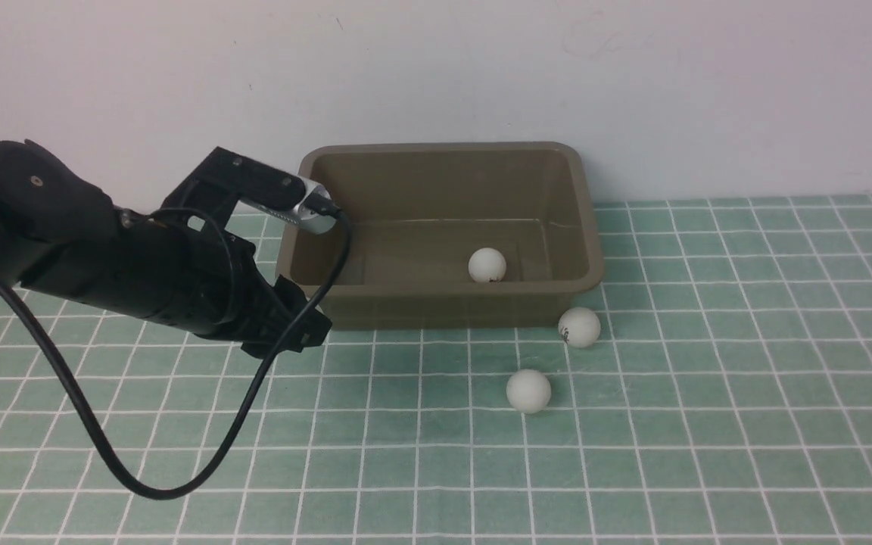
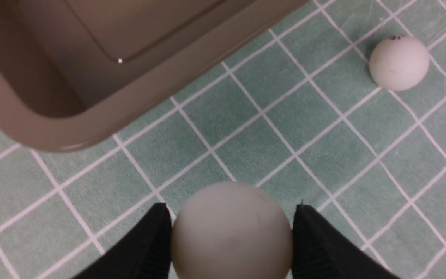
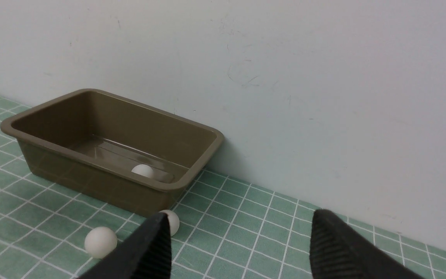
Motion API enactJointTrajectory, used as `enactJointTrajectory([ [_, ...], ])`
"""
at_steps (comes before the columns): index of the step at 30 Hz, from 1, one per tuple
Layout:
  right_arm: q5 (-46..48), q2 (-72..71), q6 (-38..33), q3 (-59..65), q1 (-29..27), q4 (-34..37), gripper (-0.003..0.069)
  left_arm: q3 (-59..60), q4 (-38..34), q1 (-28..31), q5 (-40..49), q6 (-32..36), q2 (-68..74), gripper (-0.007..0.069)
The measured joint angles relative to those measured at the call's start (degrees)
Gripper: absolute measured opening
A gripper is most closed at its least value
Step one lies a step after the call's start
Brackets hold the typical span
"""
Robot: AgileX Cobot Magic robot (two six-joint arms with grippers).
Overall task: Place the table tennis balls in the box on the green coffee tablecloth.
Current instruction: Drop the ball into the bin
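Ball [image 1: 487, 265] in box [image 1: 421, 309]; second ball [image 1: 579, 326], third ball [image 1: 528, 390] on tablecloth [image 1: 746, 378] before box.

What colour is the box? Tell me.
Plain olive-brown, no pattern. The box shows best in the front view.

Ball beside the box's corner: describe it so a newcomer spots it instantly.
Find the olive-brown box by the wall on the green cloth. Just outside its near right corner lies a white ball. Unlike the plain ball farther forward, it sits by the box and bears a dark printed mark.
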Motion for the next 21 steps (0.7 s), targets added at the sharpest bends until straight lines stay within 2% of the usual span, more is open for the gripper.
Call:
enactJointTrajectory([
  [7, 0.00, 0.00, 0.00, 0.00, 0.00, 0.00, 0.0442, -5.40, -3.32, 0.00, -0.23, 4.45, 5.41, 0.0352],
  [21, 0.00, 0.00, 0.00, 0.00, 0.00, 0.00, 0.0442, -29.01, -6.13, 0.00, 7.73, 3.32, 25.52, 0.0352],
])
